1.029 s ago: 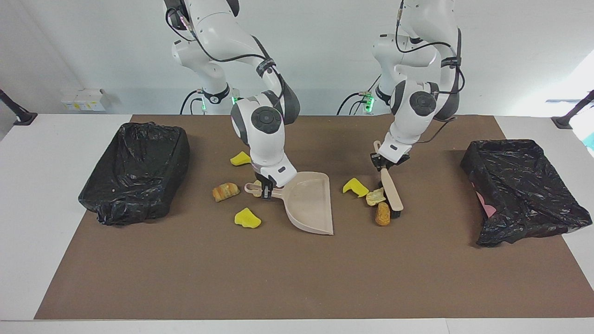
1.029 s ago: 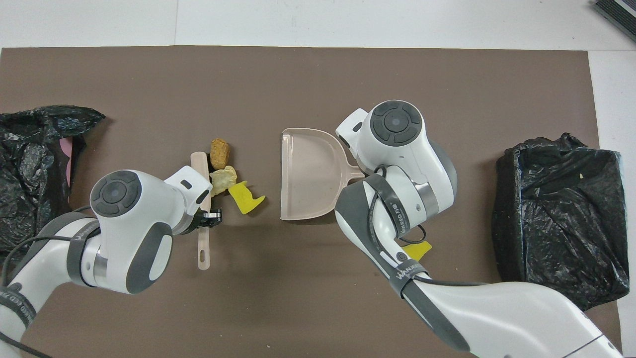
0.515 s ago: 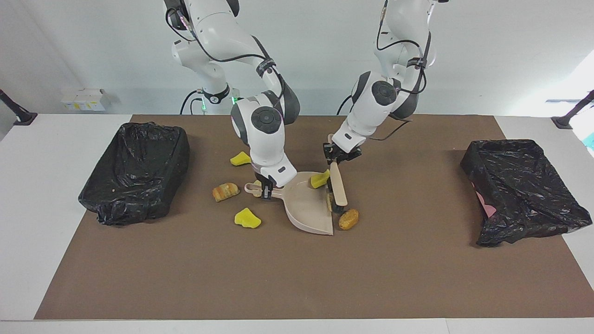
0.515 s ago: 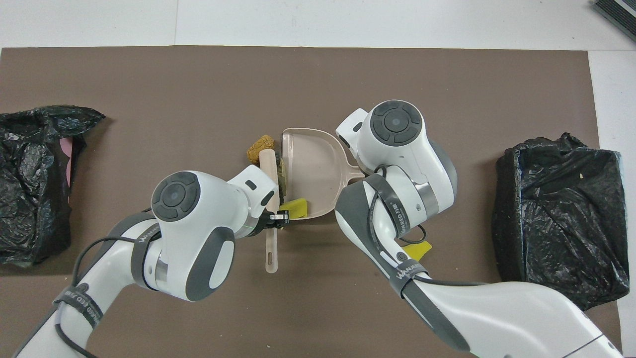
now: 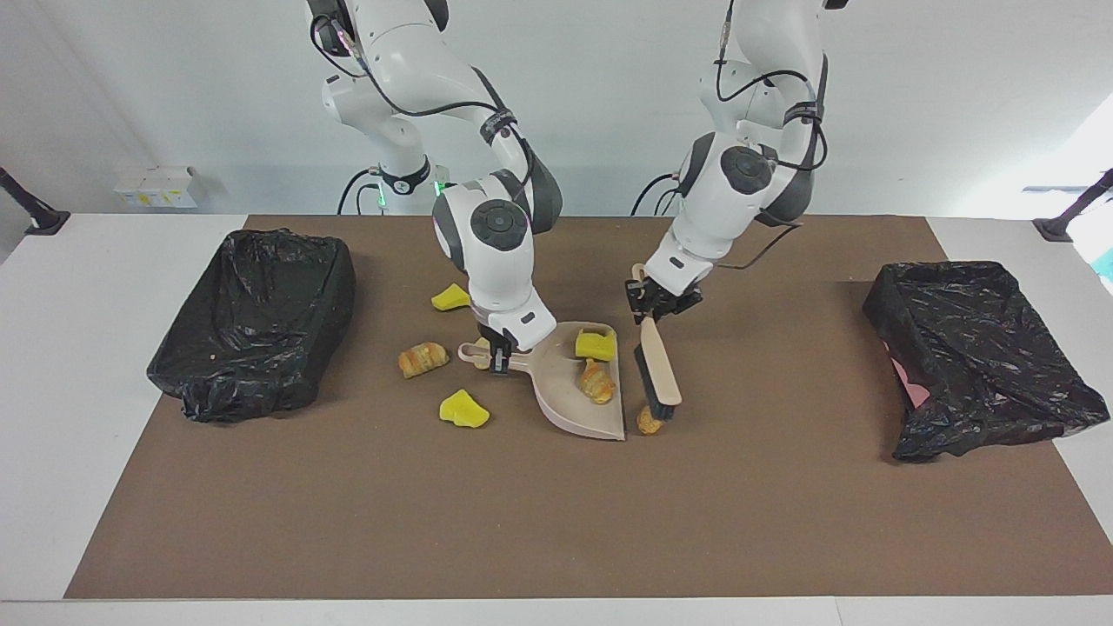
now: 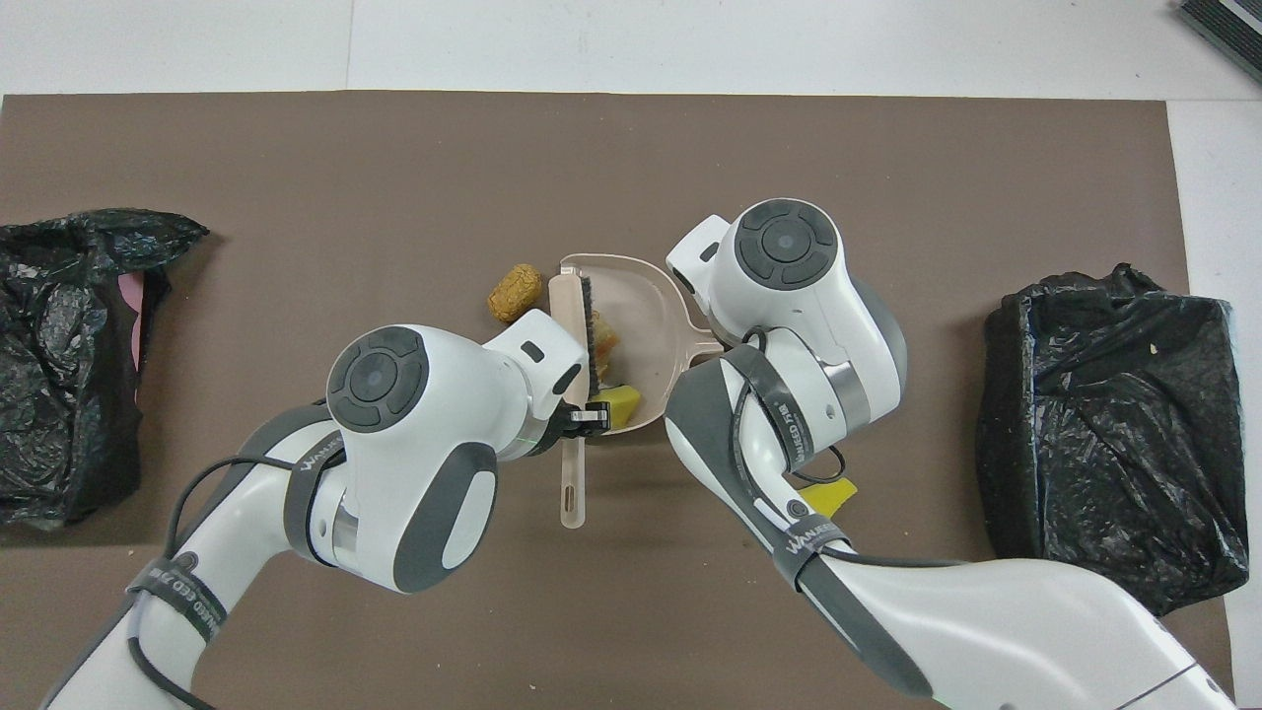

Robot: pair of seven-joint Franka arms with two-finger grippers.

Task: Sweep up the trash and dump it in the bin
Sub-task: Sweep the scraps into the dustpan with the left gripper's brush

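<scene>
Sweeping step: left claw [image 5: 658, 306] clamps the brush [image 5: 658, 372], right claw [image 5: 499, 355] clamps the dustpan [image 5: 578, 396] (two scraps inside); next, brush the brown lump [image 5: 648, 421] in.

White arms [image 5: 487, 235] with dark grey joint caps, black cables and green lights.

A brown mat [image 5: 556, 522] is covering the table [image 5: 52, 391]. A white box [image 5: 156, 187] is sitting at the table's edge nearest the robots, toward the right arm's end.
</scene>
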